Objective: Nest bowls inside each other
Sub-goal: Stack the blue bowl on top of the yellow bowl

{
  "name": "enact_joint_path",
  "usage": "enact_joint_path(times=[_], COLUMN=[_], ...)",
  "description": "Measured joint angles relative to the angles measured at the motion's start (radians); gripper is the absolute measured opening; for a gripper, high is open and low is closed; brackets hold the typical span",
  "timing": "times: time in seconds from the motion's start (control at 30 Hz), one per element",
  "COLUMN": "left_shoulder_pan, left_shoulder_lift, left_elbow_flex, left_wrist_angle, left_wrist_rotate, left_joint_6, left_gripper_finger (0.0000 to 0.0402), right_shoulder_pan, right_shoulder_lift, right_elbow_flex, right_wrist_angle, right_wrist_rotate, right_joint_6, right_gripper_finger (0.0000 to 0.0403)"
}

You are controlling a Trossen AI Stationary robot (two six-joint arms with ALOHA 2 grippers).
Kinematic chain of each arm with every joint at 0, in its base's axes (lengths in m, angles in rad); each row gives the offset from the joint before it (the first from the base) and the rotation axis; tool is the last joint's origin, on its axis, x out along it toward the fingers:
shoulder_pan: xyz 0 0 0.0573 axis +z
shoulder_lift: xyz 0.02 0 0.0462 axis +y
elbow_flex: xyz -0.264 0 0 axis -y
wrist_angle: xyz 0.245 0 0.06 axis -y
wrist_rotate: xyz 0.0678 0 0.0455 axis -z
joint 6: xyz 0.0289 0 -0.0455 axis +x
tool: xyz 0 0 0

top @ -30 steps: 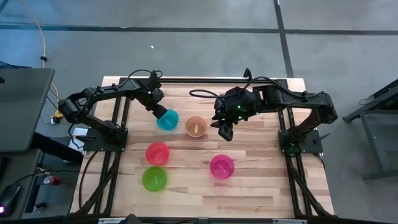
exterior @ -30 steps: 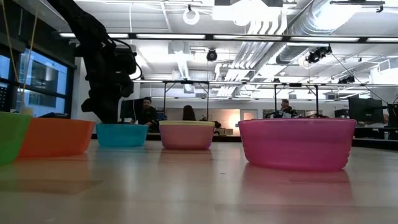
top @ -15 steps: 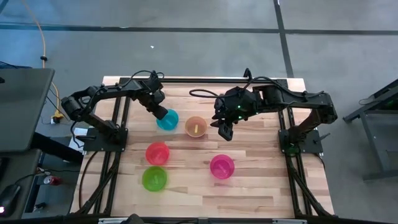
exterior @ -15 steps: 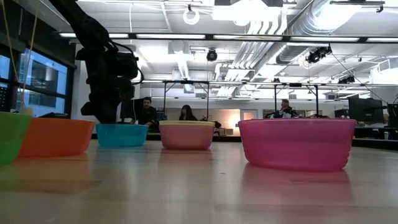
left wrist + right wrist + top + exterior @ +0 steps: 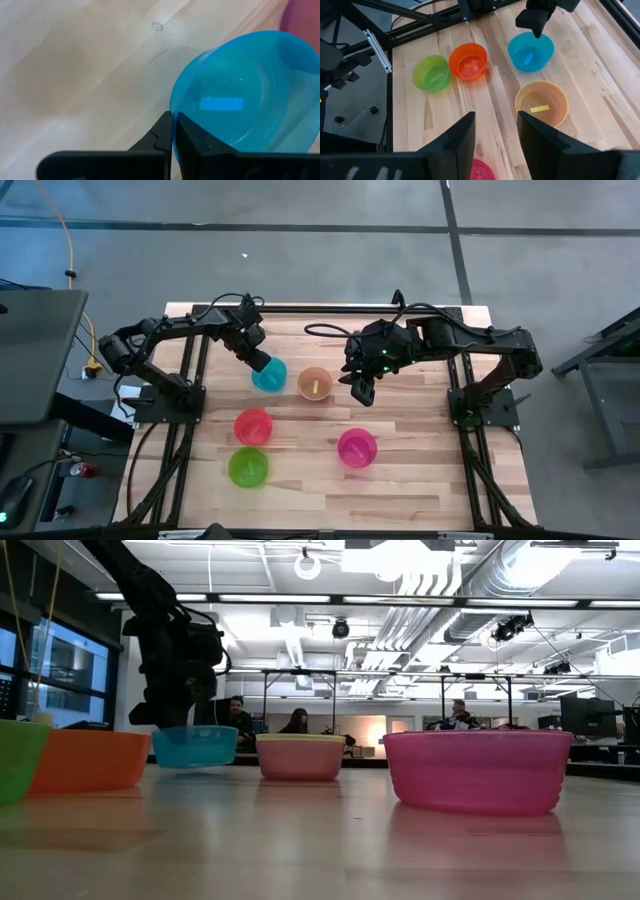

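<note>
The blue bowl (image 5: pixel 270 375) is at the table's far left, and my left gripper (image 5: pixel 259 362) is shut on its rim. To its right stands a yellowish bowl (image 5: pixel 315 384). An orange bowl (image 5: pixel 253 426) and a green bowl (image 5: pixel 248 467) stand nearer on the left, and a pink bowl (image 5: pixel 357 447) stands near right. All of these but the blue bowl rest on their bases. My right gripper (image 5: pixel 362 390) hangs open above the table, right of the yellowish bowl, with nothing between its fingers. My left gripper pinches the blue bowl's rim (image 5: pixel 171 107) on its far-left side, one finger inside the bowl and one outside. The fingers come from above, slanting steeply down. In the low view the bowl (image 5: pixel 195 746) sits slightly tilted, its base a little off the table.
The wooden table top (image 5: pixel 420 480) has bare room at the near right and between the bowls. Black frame rails (image 5: pixel 330 308) run along the far edge and both sides. People sit in the room beyond the table (image 5: pixel 238 720).
My left gripper has shut on the blue bowl's rim without shifting its place. The bowl, which stood flat on the table, has come up a little and tipped. My right gripper has kept still.
</note>
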Motion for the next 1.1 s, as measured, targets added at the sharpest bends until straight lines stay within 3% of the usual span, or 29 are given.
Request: enact_joint_path(times=[0.23,0.57,1.1], left_shoulder_pan=[-0.036,-0.177,-0.363], left_shoulder_lift=[0.000,0.015,0.282], left_elbow_flex=[0.157,0.438,0.601], left_wrist_angle=[-0.109,-0.136,-0.151], left_wrist_rotate=[0.002,-0.017,-0.078], left_joint_6=[-0.010,-0.108,-0.166], left_gripper_finger=[0.0001,0.0000,0.0000], right_shoulder_pan=[0.000,0.000,0.028], right_shoulder_lift=[0.000,0.000,0.000], right_elbow_flex=[0.000,0.000,0.000], right_wrist_angle=[0.000,0.000,-0.025], right_wrist_rotate=[0.002,0.002,0.002], right_joint_6=[-0.017,-0.026,-0.043], right_gripper_finger=[0.0138,0.0138,0.0138])
